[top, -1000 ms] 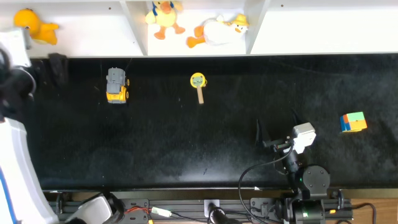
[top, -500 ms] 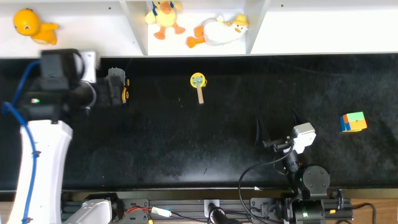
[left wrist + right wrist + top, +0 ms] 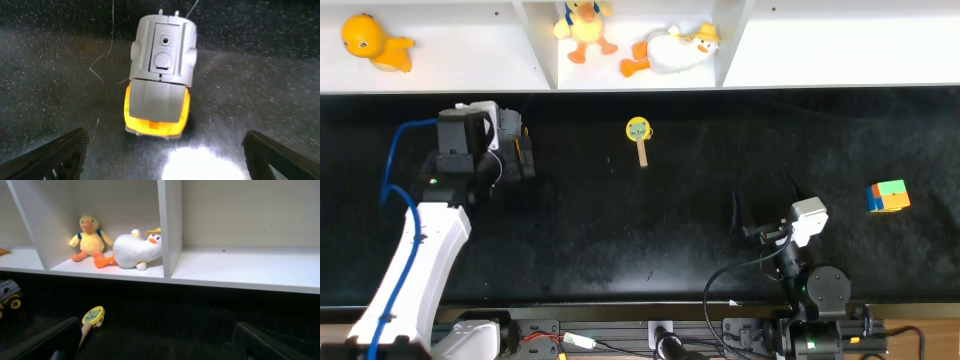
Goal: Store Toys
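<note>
1. Hovering over the grey-and-yellow plastic toy truck [image 3: 159, 75], the left gripper [image 3: 164, 152] has its fingers spread wide, with nothing held.
2. Truck sits on the shiny black tabletop [image 3: 620, 230], near the front edge of the white shelf [image 3: 540, 45].
3. Right gripper [image 3: 160, 347] is near its base, fingers apart and empty.
4. Shelf holds a yellow rubber duck [image 3: 370, 40], a yellow plush duck [image 3: 585, 25] and a white plush goose [image 3: 670, 50].
5. On the tabletop: a green-faced wooden rattle [image 3: 639, 138] and a multicoloured cube [image 3: 887, 196].

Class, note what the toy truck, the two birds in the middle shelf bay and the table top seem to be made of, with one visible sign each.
Toy truck: probably hard plastic; smooth, moulded grey and yellow panels.
Yellow duck and white goose: plush fabric; fuzzy, rounded, stuffed shapes.
Table top: seemingly a hard, glossy black board; shiny, scratched surface.
</note>
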`<move>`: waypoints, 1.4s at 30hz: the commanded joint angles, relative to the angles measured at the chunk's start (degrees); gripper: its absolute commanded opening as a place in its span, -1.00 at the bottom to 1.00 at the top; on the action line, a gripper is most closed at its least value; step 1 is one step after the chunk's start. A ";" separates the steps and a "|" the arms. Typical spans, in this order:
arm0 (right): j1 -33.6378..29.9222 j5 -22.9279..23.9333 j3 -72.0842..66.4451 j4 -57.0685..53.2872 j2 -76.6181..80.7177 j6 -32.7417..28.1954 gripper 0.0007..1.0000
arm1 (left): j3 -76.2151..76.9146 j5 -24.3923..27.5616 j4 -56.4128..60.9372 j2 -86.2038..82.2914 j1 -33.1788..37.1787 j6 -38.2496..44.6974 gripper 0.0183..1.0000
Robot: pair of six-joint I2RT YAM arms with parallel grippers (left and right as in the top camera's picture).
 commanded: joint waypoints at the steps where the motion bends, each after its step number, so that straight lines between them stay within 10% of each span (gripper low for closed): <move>1: 0.42 0.04 -0.79 0.37 -0.48 0.15 0.99 | -1.14 -1.31 2.45 4.42 -0.09 -1.25 0.99; 13: 0.42 0.04 -0.79 0.37 -0.48 0.15 0.99 | -1.14 -1.31 6.34 11.32 -0.09 -1.25 0.99; 20: 0.42 0.04 -0.79 0.37 -0.48 0.15 0.99 | -1.14 -1.31 7.96 11.34 -0.09 -1.27 0.37; 42: 0.42 0.04 -0.79 0.37 -0.48 0.15 0.99 | 0.61 -1.27 5.60 9.09 -0.09 -1.27 -0.29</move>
